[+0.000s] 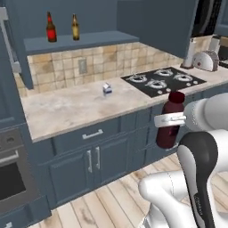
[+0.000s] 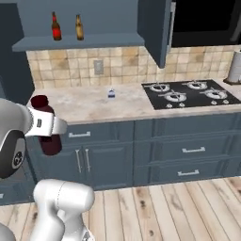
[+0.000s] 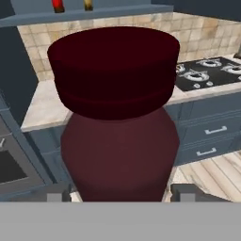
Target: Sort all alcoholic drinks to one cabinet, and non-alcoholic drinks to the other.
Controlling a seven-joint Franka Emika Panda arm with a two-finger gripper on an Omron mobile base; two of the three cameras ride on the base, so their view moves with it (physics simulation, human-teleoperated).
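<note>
While both beer bottles [image 1: 51, 27] stand on the open cabinet shelf [image 1: 67, 43], the gripper [image 1: 171, 119] clasps the maroon bottle [image 1: 170, 120] in the air, well below and right of that shelf. Next, I judge, it must reach the other cabinet.

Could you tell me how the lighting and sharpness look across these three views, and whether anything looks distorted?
Left base view: even, flat light, slightly soft; the maroon bottle held in the gripper reads clearly. Right base view: same flat light, with the two beer bottles small and soft on the shelf. Hand view: the bottle looms large, its cap stretched wide by closeness, with soft edges.
</note>
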